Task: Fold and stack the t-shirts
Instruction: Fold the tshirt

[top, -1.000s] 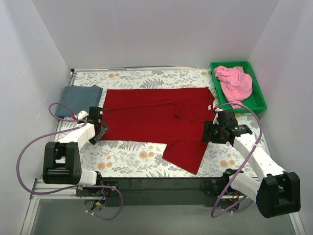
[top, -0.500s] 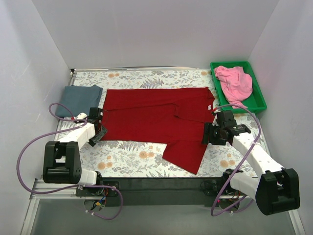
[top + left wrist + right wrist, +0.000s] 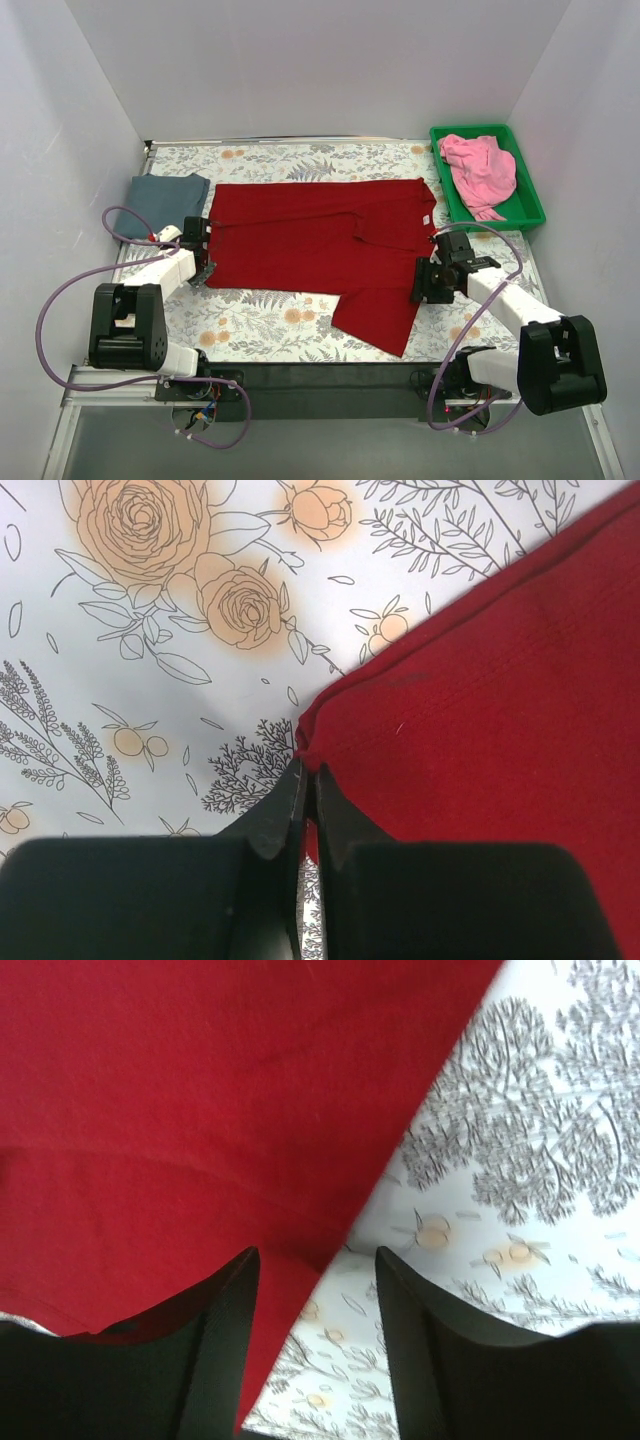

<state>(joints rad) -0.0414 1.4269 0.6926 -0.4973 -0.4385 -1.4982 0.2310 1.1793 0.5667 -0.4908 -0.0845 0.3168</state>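
A dark red t-shirt (image 3: 320, 235) lies spread flat across the middle of the flowered table, one sleeve pointing toward the near edge. My left gripper (image 3: 205, 264) sits at its left near corner. In the left wrist view the gripper (image 3: 307, 775) is shut on that corner of the red cloth (image 3: 500, 710). My right gripper (image 3: 420, 280) is low at the shirt's right edge. In the right wrist view it (image 3: 315, 1255) is open, straddling the edge of the red cloth (image 3: 180, 1090). A slate blue-grey t-shirt (image 3: 160, 203) lies folded at the far left. A pink t-shirt (image 3: 480, 168) is bunched in the bin.
A green plastic bin (image 3: 530, 210) stands at the back right corner and holds the pink shirt. White walls close in the table on three sides. The flowered tablecloth (image 3: 260, 320) shows bare in front of the red shirt.
My left gripper has shut on the red shirt's left corner. My right gripper has slid a little left and lower onto the shirt's right edge, its jaws slightly narrower.
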